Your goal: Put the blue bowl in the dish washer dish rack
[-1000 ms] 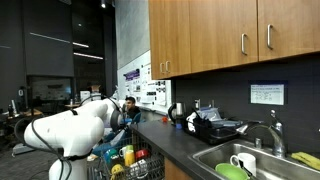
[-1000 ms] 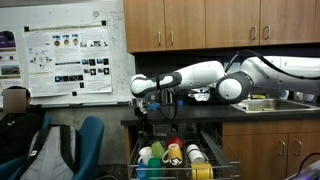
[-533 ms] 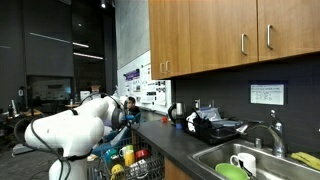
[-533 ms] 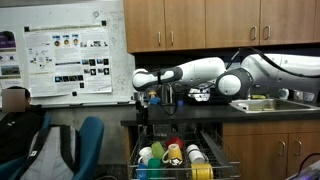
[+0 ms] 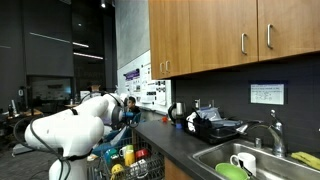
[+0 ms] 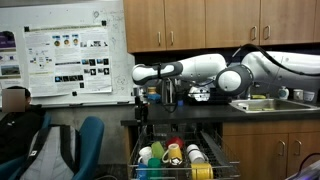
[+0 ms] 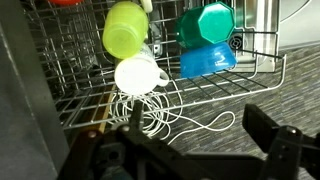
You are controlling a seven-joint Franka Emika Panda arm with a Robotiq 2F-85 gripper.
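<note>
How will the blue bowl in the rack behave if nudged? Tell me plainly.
The blue bowl looks like smooth, glossy plastic, so probably stiff, light and somewhat slippery. It seems to lie tilted on the wires of the dish rack, touching a green dish, so a push would likely rock or slide it, not roll it far.

Warm wooden wall cabinets [image 5: 230, 35] hang over a dark table [image 5: 172, 137] with a steel sink [image 5: 262, 158] at its right end. To the far left, posters [image 6: 70, 60] cover a white wall, with a blue chair [image 6: 90, 138] nearby. Grey carpet [image 7: 255, 95] covers the floor.
</note>
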